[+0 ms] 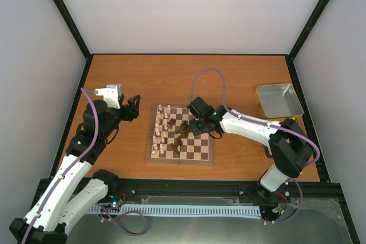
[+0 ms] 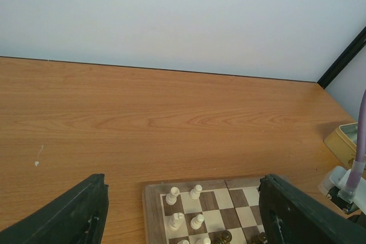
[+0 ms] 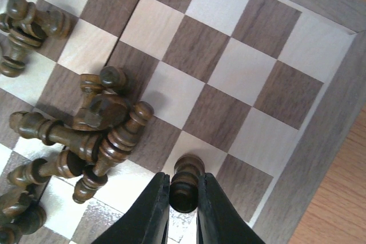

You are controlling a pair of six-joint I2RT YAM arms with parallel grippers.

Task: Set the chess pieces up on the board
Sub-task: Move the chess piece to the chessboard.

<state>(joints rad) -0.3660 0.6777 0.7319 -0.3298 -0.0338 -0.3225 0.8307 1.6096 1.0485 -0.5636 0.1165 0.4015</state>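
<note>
My right gripper (image 3: 184,180) is shut on a dark brown pawn-like chess piece (image 3: 187,170), which stands over a light square near the board's (image 3: 246,72) right border. Just to its left, several dark chess pieces (image 3: 97,132) lie toppled in a heap, with a few more (image 3: 26,24) at the upper left. From above, the right gripper (image 1: 191,127) hangs over the middle of the board (image 1: 200,151), beside the dark pile (image 1: 183,134). My left gripper (image 1: 136,107) hovers left of the board, open and holding nothing; its fingers (image 2: 291,212) frame the board's far-left corner (image 2: 153,210).
Cream-white chessmen (image 1: 164,131) stand in rows along the board's left side, and some (image 2: 196,191) show in the left wrist view. A metal tray (image 1: 278,100) sits at the table's right edge. Black frame posts and white walls surround the table.
</note>
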